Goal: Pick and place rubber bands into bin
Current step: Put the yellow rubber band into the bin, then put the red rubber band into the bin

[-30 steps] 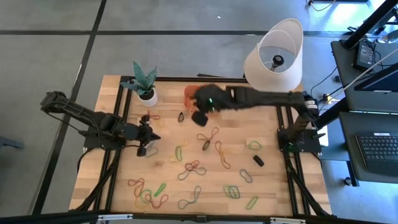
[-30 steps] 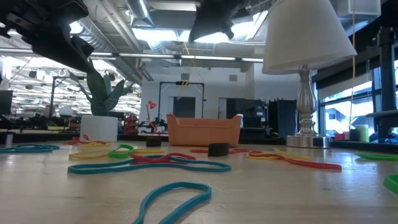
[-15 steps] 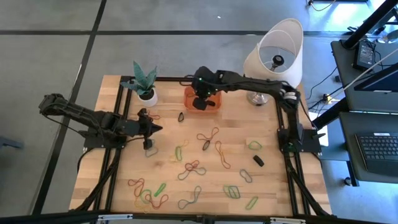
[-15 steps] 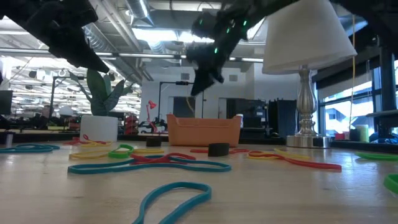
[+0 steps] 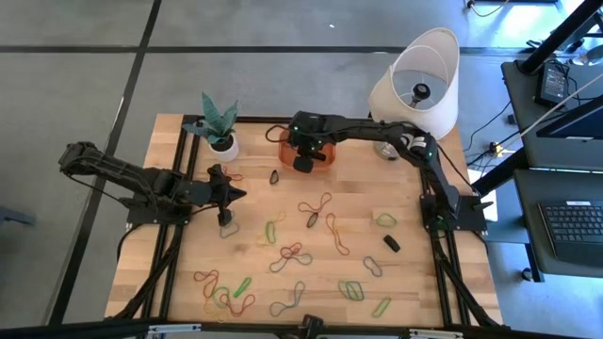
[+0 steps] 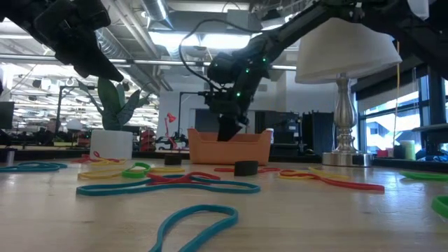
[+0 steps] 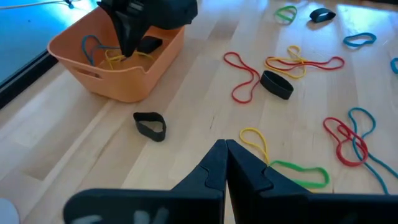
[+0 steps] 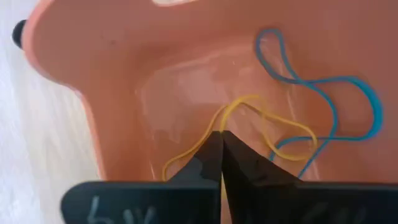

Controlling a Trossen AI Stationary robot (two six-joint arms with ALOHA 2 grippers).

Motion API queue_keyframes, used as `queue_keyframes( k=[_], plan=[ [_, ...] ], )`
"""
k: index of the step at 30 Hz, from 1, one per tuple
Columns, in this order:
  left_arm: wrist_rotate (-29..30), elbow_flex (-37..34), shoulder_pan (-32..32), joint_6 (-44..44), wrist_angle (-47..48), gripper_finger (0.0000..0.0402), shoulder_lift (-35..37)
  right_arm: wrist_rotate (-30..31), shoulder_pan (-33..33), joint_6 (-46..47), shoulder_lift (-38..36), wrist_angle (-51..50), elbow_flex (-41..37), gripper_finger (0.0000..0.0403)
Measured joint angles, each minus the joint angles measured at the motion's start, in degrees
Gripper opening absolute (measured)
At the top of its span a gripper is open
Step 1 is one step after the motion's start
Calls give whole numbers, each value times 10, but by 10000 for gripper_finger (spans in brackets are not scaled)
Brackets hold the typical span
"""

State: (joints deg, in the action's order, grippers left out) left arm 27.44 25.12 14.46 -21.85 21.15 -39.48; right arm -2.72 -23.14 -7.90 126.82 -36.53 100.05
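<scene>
Right hand [image 5: 302,162] — fingers pressed together on a yellow rubber band [image 8: 249,118] inside the bin [image 7: 118,84]. Left hand [image 5: 229,195] — pressed together, above the worktop [image 5: 415,273].

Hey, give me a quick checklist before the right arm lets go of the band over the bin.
1. Right gripper inside the bin: ok.
2. Yellow band pinched at its tips: ok, fingers shut on it.
3. Band over the bin floor, not the rim: ok.
4. Room in the bin: ok, only a blue band and a black band show.
5. Left gripper away from the bin: ok, shut, above the table.
</scene>
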Motion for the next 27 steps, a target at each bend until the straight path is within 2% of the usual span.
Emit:
queue_keyframes(
  k=[6, 12, 16, 19, 22, 27],
  plan=[
    [0, 0, 0, -1, 0, 2, 0, 0, -8, 3, -14, -12, 1, 41],
    [0, 0, 0, 0, 0, 2, 0, 0, -23, 29, -16, -65, 24, 80],
    [-1, 0, 0, 0, 0, 2, 0, 0, -29, 56, -16, -116, 55, 91],
    [-1, 0, 0, 3, 1, 2, 0, 0, -29, 73, -17, -164, 93, 86],
    [-7, 0, 0, 25, 1, 2, 0, -15, -29, 79, -32, -192, 107, 65],
    [-76, 0, 0, 38, 1, 2, 0, -37, -15, 116, -104, -178, 48, 8]
  ],
)
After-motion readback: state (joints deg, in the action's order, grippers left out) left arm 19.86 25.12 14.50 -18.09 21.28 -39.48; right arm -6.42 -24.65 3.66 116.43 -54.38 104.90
